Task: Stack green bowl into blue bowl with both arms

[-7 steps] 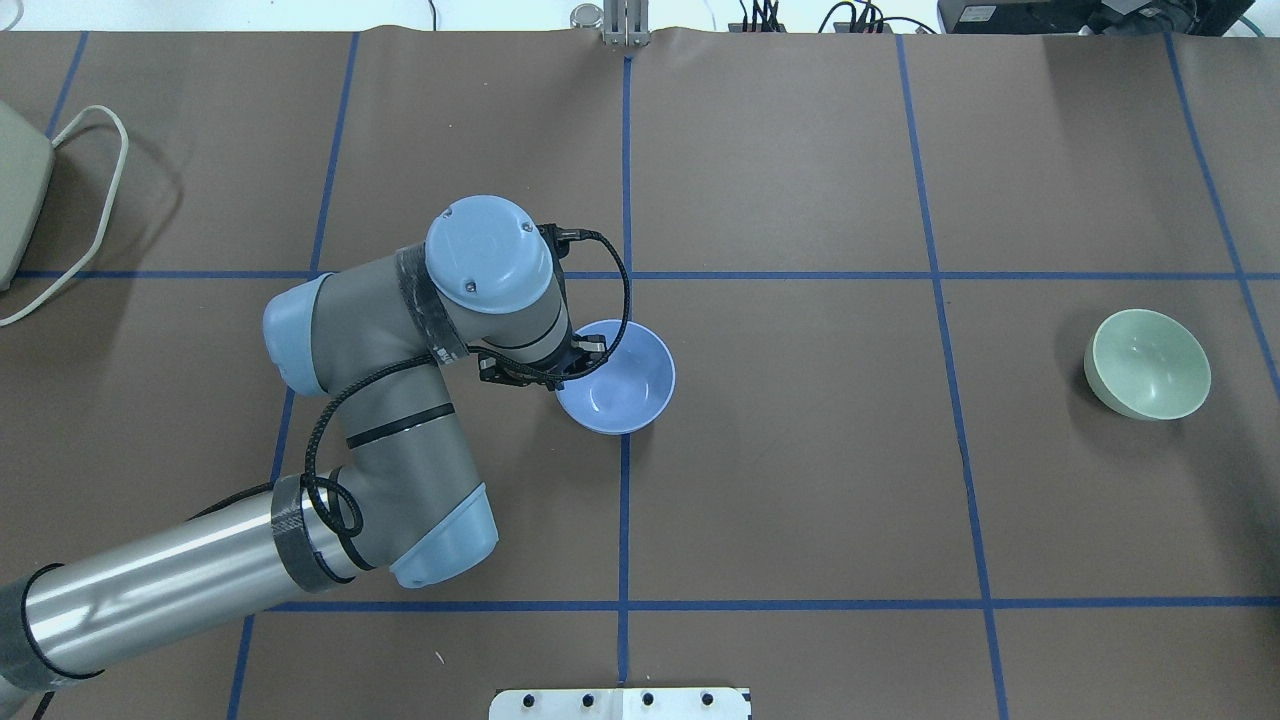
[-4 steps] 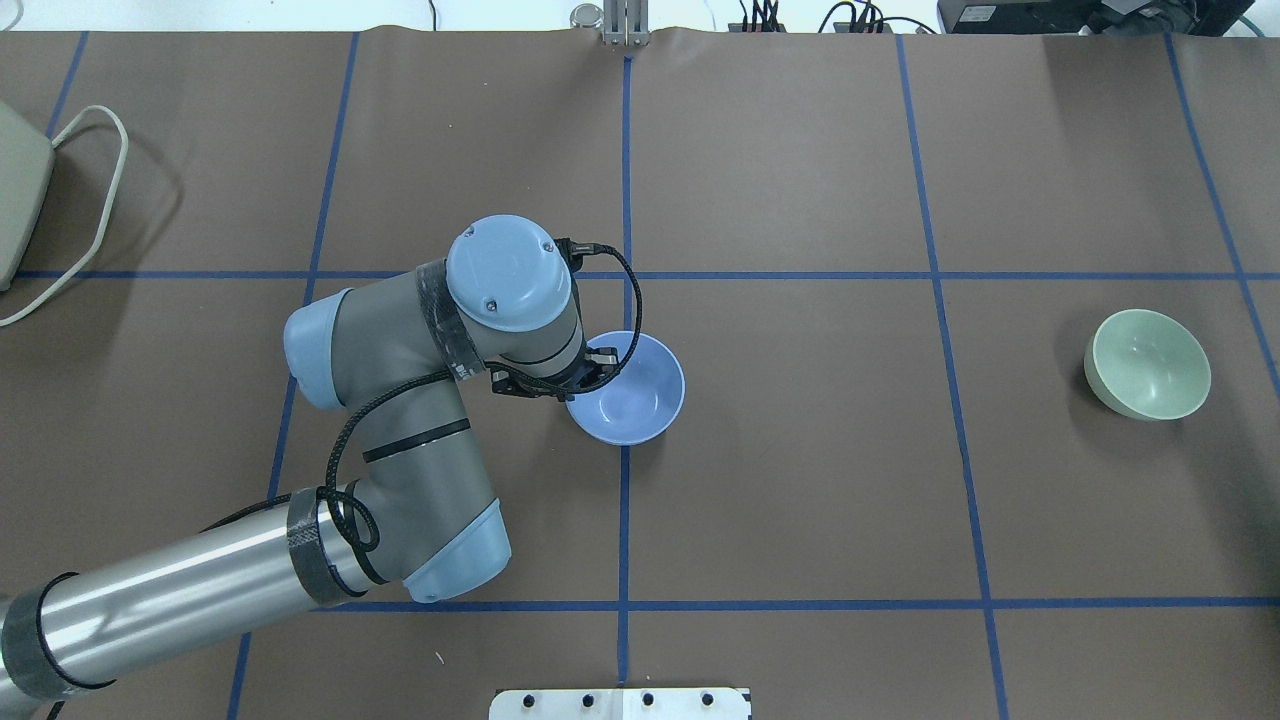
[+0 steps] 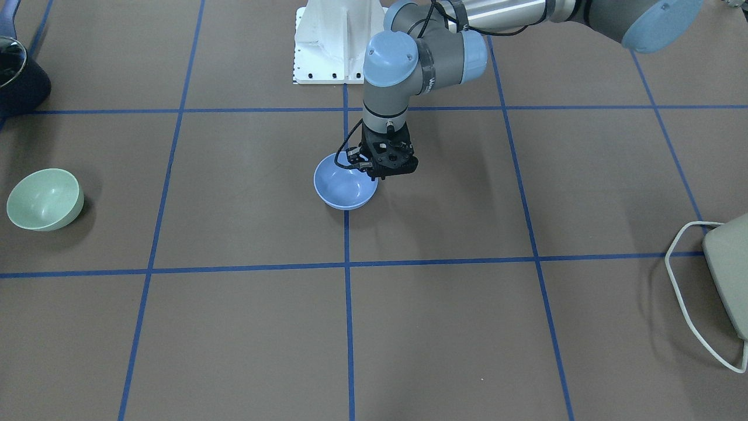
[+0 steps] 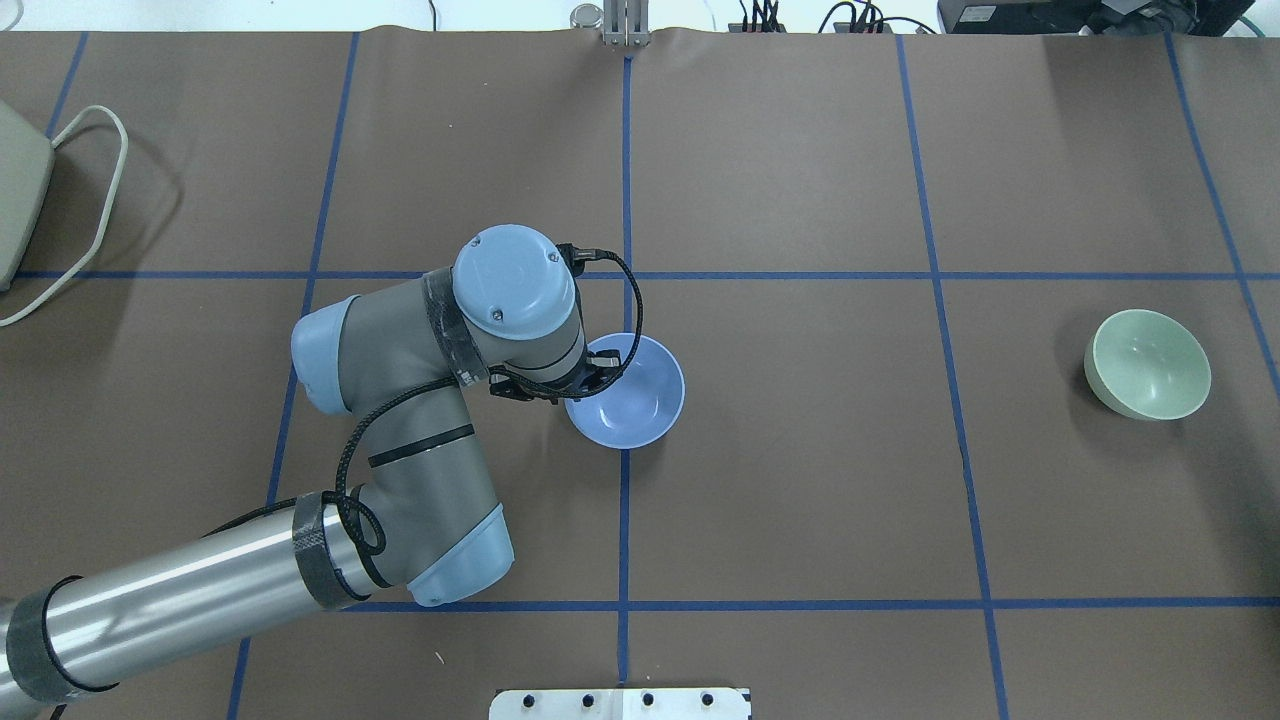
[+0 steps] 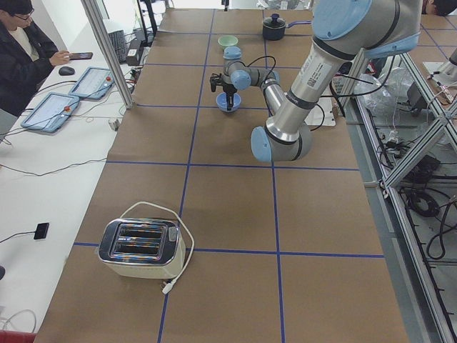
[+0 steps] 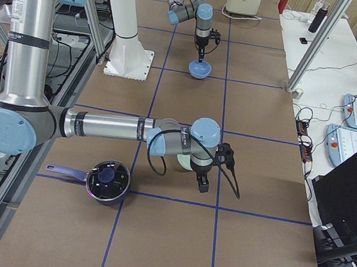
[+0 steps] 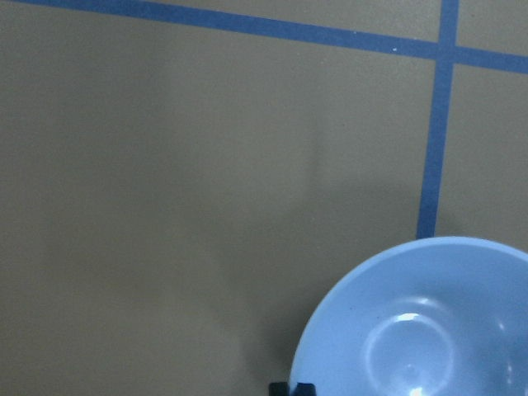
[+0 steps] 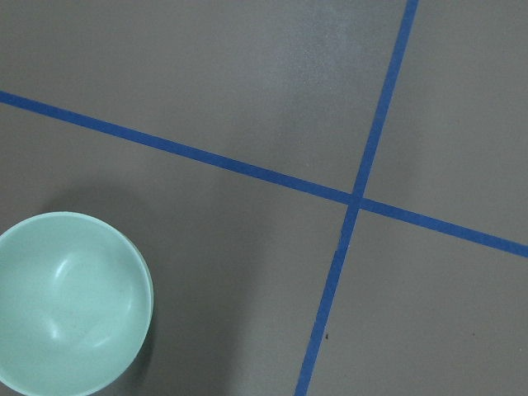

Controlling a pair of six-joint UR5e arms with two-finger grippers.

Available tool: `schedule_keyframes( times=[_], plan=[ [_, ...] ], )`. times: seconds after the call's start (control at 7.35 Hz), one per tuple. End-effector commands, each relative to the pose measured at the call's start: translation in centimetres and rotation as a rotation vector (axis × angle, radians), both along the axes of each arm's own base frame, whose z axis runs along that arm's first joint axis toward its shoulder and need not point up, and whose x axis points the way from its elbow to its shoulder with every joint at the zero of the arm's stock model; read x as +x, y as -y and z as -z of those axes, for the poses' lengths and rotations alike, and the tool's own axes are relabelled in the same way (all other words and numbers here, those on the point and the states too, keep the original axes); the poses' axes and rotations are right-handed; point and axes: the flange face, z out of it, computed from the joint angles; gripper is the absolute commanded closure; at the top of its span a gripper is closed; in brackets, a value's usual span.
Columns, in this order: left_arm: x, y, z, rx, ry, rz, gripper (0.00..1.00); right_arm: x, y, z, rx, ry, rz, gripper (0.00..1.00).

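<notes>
The periwinkle-blue bowl [image 4: 630, 392] is upright at the table's centre over the middle blue line, also seen in the front view [image 3: 343, 188]. My left gripper [image 4: 590, 372] is starting to open at its near-left rim [image 3: 374, 171]; the left wrist view shows the bowl [image 7: 421, 330] with a black fingertip [image 7: 282, 388] at the rim. I cannot tell whether the bowl rests on the table or hangs just above it. The pale green bowl [image 4: 1147, 364] stands alone at the far right [image 3: 44, 199] [image 8: 70, 301]. My right gripper [image 6: 203, 186] hangs above and beside it; I cannot tell if it is open.
A cream toaster [image 3: 728, 272] with a white cord sits at the table's left end [image 5: 140, 247]. A dark pot [image 6: 106, 181] stands near the right end. The white pedestal base [image 3: 333, 41] is at the robot's side. An operator sits at a side desk [image 5: 21, 50].
My left arm has carried the blue bowl a little to the right and towards the robot and lowered it. The green bowl has not moved.
</notes>
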Motion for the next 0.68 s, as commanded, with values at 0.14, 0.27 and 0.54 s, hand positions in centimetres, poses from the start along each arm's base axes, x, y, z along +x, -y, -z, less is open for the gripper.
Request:
schedule_keyframes(
  times=[0.14,0.27,0.54],
  plan=[
    [-4.0,0.8,2.7,0.034,-0.06,0.023,0.02,0.1,0.0,0.0,0.0,0.0,-0.001,0.0],
    [-8.3,1.8,0.6,0.028,-0.062,0.013,0.02,0.0,0.2,0.3,0.008,0.001,0.0,0.0],
    [-21.4,4.2,-7.2,0.144,-0.025,-0.088,0.02,0.0,0.6,1.1,0.072,0.011,-0.003,0.0]
  ],
)
